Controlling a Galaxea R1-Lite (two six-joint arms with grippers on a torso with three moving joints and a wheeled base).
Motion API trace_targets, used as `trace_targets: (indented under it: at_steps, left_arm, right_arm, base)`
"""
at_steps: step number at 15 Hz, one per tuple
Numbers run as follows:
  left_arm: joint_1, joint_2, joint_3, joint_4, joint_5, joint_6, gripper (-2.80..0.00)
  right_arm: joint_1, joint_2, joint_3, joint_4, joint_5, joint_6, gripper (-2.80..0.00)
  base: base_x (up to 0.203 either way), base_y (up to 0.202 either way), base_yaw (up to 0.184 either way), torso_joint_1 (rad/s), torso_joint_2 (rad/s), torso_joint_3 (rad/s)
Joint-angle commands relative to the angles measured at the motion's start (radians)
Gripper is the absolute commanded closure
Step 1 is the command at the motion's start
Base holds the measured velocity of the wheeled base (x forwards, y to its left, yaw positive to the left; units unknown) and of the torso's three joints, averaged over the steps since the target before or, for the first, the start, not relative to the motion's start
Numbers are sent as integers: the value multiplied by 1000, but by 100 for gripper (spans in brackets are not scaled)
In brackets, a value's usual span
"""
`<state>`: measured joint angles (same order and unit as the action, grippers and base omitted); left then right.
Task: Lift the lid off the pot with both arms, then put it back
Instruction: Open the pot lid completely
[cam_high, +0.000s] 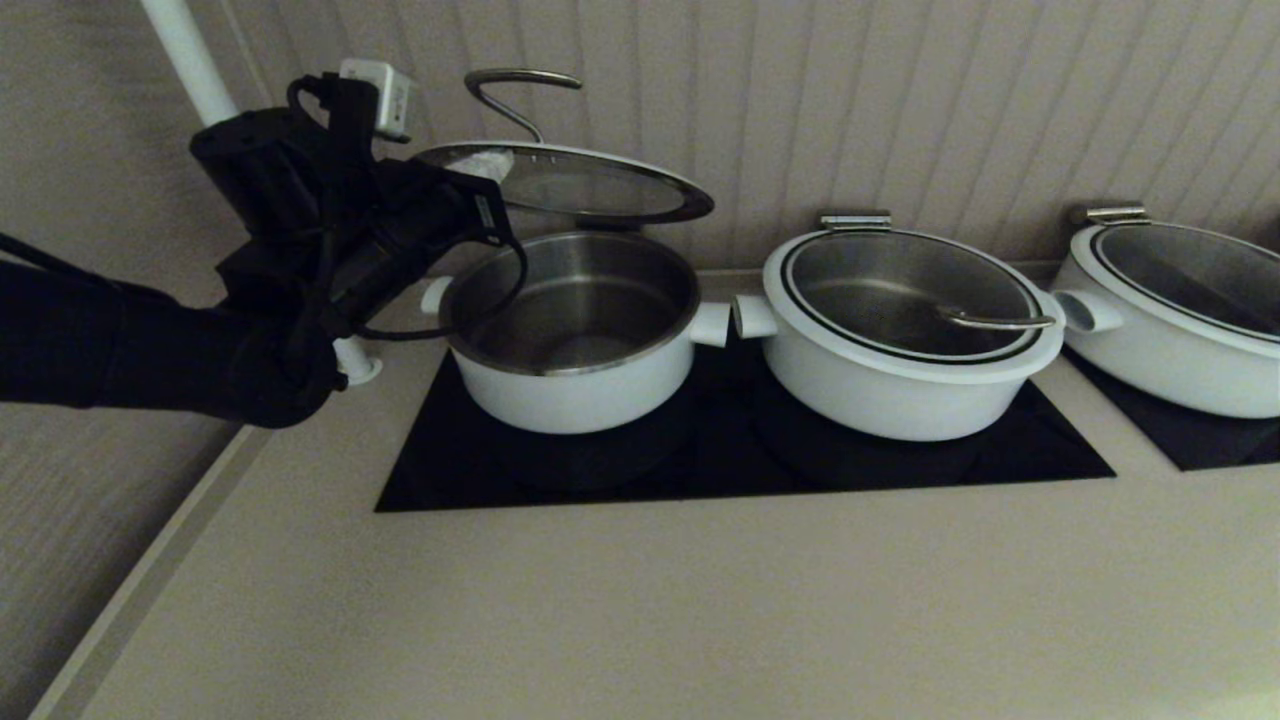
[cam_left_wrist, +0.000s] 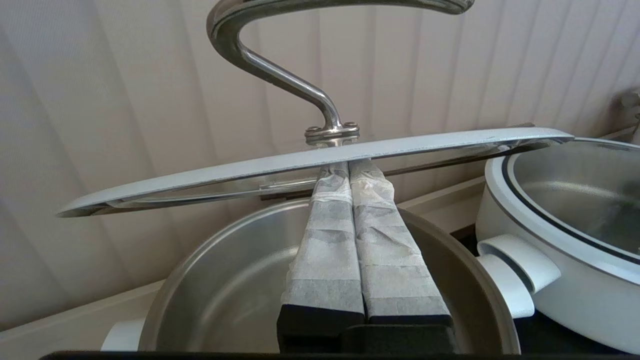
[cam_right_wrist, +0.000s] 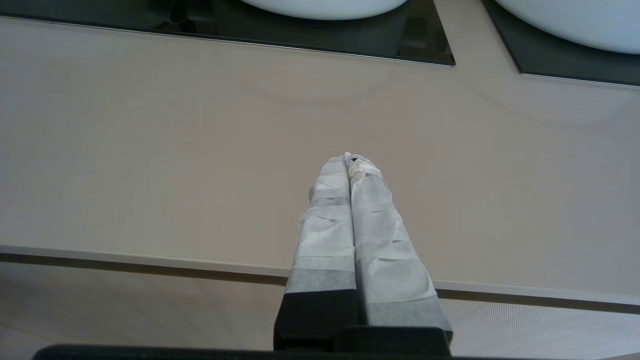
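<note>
The lid (cam_high: 585, 185), glass with a white rim and an arched steel handle (cam_high: 512, 88), hangs tilted above the open pot (cam_high: 570, 385), its left side higher. My left gripper (cam_high: 488, 168) reaches in from the left with its fingers shut together. Its tips press up under the lid's middle, below the handle's foot. It grips nothing. In the left wrist view the gripper (cam_left_wrist: 348, 167) is over the pot's steel inside (cam_left_wrist: 225, 285). My right gripper (cam_right_wrist: 348, 160) is shut and empty, low over the counter's front edge, and is out of the head view.
A wider white pot (cam_high: 905, 350) with its lid on stands right of the open pot, handles nearly touching. A third pot (cam_high: 1180, 320) is at far right. The first two sit on a black cooktop (cam_high: 700, 465). A ribbed wall (cam_high: 900, 100) rises close behind.
</note>
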<state>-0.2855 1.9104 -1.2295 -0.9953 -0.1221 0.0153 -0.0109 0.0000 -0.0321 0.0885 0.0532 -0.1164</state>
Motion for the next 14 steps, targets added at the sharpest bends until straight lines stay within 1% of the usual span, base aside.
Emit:
trace_targets:
  at_steps: [1,6,10,14]
  left_arm:
    - [0,10,-16,-5,-1,0,0]
    - [-3,36,-74,-3,-1,2,0]
    - [-3,43,-94,-3,-1,0,0]
    - [-3,70,-165,-3,-2,1,0]
  right_arm:
    - [0,2,0,0,0,0,0]
    - [0,2,0,0,0,0,0]
    - [0,2,0,0,0,-2,0]
    - [0,1,0,0,0,0,0]
  base:
    - [0,0,0,0,0,0]
    - [0,0,0,0,0,0]
    - [0,0,0,0,0,0]
    - [0,0,0,0,0,0]
